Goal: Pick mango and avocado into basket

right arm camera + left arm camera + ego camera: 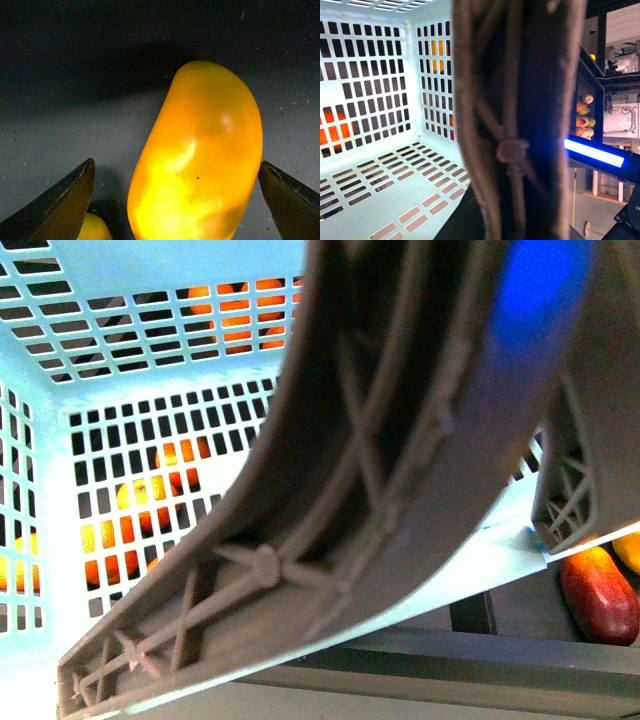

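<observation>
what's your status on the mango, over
Right end effector open, straddling mango, no contact. Left end effector not seen. Basket handle fills front view. Avocado not seen.

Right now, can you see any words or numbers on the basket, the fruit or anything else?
No text can be read anywhere.
Light turquoise slotted plastic basket: no writing shows.
Brown-grey ribbed handle: only moulded ribs, no letters.
Smooth yellow-orange mango: no sticker or label.
Glowing blue light bar: plain light, no characters.
Far background in the left wrist view: too small and blurred to tell.

Dark grey surface (50,125) carries mango (200,160), lying flat, w/ 2nd yellow fruit (92,230) just beside it.
</observation>
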Motion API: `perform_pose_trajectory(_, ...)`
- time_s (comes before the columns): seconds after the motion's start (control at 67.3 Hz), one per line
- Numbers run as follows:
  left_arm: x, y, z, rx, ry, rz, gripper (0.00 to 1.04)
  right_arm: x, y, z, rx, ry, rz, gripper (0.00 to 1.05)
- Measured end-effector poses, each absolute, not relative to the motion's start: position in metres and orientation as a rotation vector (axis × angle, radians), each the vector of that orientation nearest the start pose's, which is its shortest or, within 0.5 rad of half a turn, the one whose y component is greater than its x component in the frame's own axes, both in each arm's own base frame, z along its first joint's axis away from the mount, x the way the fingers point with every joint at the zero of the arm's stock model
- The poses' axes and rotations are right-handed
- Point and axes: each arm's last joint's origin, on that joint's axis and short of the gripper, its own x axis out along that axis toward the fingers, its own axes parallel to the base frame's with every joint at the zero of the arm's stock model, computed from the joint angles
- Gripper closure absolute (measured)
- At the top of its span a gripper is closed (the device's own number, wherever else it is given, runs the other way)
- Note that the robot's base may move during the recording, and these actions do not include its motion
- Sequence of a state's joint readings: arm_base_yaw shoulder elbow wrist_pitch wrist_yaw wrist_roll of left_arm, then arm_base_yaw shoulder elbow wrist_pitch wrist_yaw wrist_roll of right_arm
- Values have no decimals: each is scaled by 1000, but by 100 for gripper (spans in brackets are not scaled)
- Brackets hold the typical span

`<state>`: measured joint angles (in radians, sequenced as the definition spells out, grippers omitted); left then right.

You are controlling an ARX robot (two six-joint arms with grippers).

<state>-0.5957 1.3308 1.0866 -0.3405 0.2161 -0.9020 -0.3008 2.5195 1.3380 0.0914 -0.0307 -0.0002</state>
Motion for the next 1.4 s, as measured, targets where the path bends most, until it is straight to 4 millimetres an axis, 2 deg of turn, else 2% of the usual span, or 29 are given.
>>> perform_pose_trajectory(0.401,236,-168,306,-713,895,-463,100,420,-128,-43,311,1111,-311,9)
perform_pose_trajectory(0.743,236,-168,306,-713,895,-463,100,419,-128,-52,328,1137,-336,9)
perform_pose_trajectory(0.817,236,-168,306,-713,895,-463,100,418,-127,-55,328,1147,-341,16)
perform_pose_trajectory(0.966,236,-168,306,-713,895,-463,100,416,-127,-58,332,1152,-343,41)
perform_pose_trajectory(1.01,236,-168,306,-714,895,-463,100,416,-127,-58,335,1150,-345,45)
perform_pose_trajectory(1.218,236,-168,306,-713,895,-463,100,409,-126,-54,367,1132,-328,46)
perform_pose_trajectory(1.397,236,-168,306,-713,895,-463,100,400,-124,-32,388,1068,-285,46)
